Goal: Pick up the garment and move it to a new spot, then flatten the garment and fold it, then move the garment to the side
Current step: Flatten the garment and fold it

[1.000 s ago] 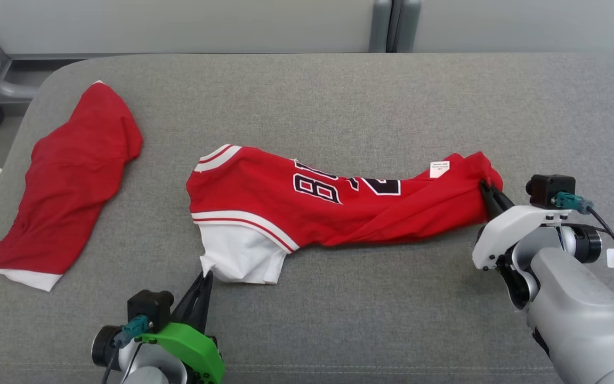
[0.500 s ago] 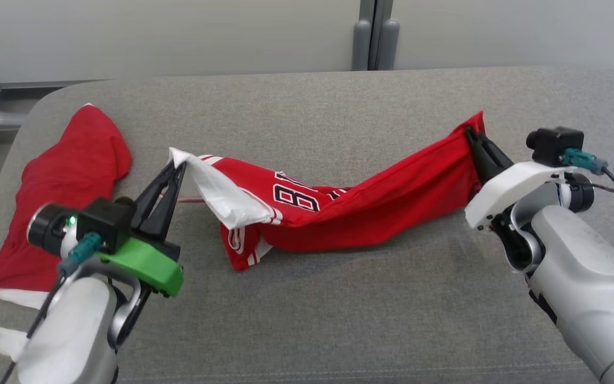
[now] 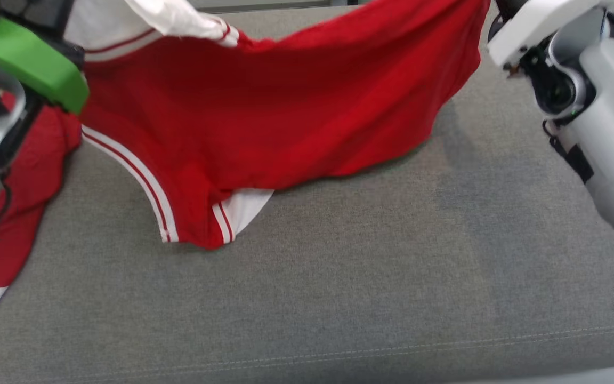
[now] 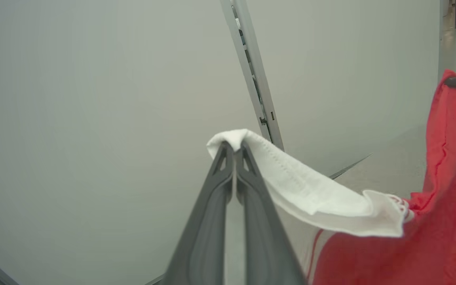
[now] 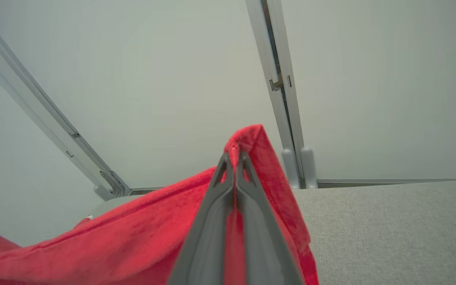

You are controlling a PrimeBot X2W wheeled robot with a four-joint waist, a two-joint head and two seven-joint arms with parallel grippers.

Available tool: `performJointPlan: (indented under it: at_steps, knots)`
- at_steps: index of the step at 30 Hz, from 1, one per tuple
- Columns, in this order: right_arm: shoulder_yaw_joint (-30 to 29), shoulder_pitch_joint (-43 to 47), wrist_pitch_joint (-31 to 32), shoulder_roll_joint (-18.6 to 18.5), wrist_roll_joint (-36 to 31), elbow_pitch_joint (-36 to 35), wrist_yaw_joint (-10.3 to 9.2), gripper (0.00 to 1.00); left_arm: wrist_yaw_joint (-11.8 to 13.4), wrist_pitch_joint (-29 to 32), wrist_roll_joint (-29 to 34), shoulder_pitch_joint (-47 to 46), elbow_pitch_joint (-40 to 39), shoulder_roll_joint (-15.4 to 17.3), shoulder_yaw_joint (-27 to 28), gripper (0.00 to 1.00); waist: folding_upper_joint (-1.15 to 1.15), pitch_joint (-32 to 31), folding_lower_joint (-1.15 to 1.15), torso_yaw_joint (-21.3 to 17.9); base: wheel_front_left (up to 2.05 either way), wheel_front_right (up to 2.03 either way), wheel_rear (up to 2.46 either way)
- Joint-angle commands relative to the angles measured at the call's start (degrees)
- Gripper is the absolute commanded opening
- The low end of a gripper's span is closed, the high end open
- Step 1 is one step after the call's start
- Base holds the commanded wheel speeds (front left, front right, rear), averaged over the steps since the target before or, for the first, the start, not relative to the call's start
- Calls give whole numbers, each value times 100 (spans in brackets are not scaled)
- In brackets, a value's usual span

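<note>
The garment (image 3: pixel 264 106) is a red jersey with white sleeves and red-white trim, stretched in the air between both arms, its lower edge sagging onto the grey cushion (image 3: pixel 339 277). In the left wrist view my left gripper (image 4: pixel 234 144) is shut on a white sleeve edge (image 4: pixel 311 194) of the garment. In the right wrist view my right gripper (image 5: pixel 234 154) is shut on a red corner of the garment (image 5: pixel 251 138). The head view has the green left wrist mount (image 3: pixel 24 58) at the top left and the white right wrist (image 3: pixel 552 32) at the top right, fingertips cut off by the frame.
A second red cloth with a white hem (image 3: pixel 14 213) lies on the cushion at the far left, partly behind my left arm. A pale wall with a grey post (image 5: pixel 279 99) stands behind the cushion. Bare cushion stretches across the front and right.
Both grippers have lifted the garment off the cushion and spread it wide. The head camera has tilted down and closer, so the whole scene has shifted.
</note>
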Motion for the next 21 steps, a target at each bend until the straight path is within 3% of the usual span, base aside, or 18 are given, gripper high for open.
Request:
performJointPlan:
  at_steps: [1, 9, 15, 21]
  knots:
    - [-67, -423, 56, 33, 116, 174, 0, 0, -7, 95, -127, -468, 141, 126, -135, 0, 0, 711, 0, -252, 0, 0, 0]
    - [-456, -2216, -183, 416, 226, 1572, 0, 0, -7, 323, -415, -2608, 1143, 252, -552, 0, 0, 1384, 0, -453, 0, 0, 0]
    - [-551, -3157, -764, 709, -35, 2580, 0, 0, -7, 201, -279, -3740, 1962, -57, -863, 0, 0, 1597, 0, -493, 0, 0, 0]
    - [-591, -3744, -1157, 798, -324, 2952, 0, 0, 113, -122, -236, -4407, 2766, -377, -752, 0, 0, 1671, 0, -459, 0, 0, 0]
